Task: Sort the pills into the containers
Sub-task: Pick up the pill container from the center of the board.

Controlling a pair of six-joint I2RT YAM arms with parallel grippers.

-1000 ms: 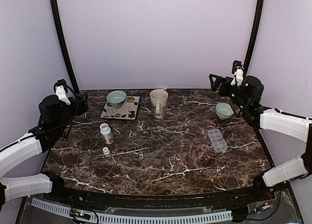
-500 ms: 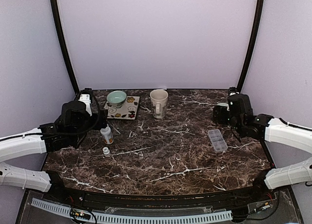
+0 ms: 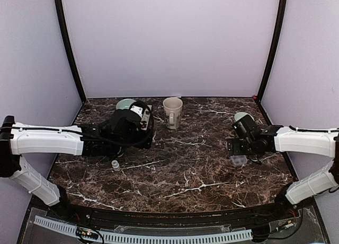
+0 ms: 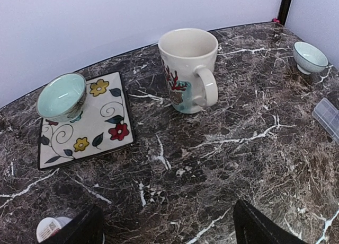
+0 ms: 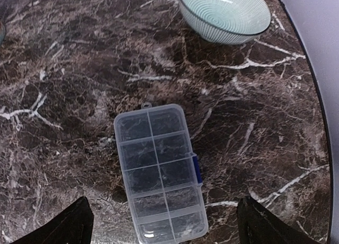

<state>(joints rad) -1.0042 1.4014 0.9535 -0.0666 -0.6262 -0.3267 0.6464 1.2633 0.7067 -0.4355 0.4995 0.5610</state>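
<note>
Right gripper (image 5: 167,223) hangs wide over the tray (image 5: 159,172) near the desk's (image 5: 79,69) right edge; left gripper (image 4: 169,228) wide, empty.

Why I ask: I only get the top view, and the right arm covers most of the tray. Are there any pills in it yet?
Observer: No. In the right wrist view the tray lies in plain sight under the open right hand, and no pills show in its compartments.
Operator: And the pill bottle? I can't find it.
Observer: The left wrist view shows the bottle just beside the open left hand, not inside its grip.
</note>
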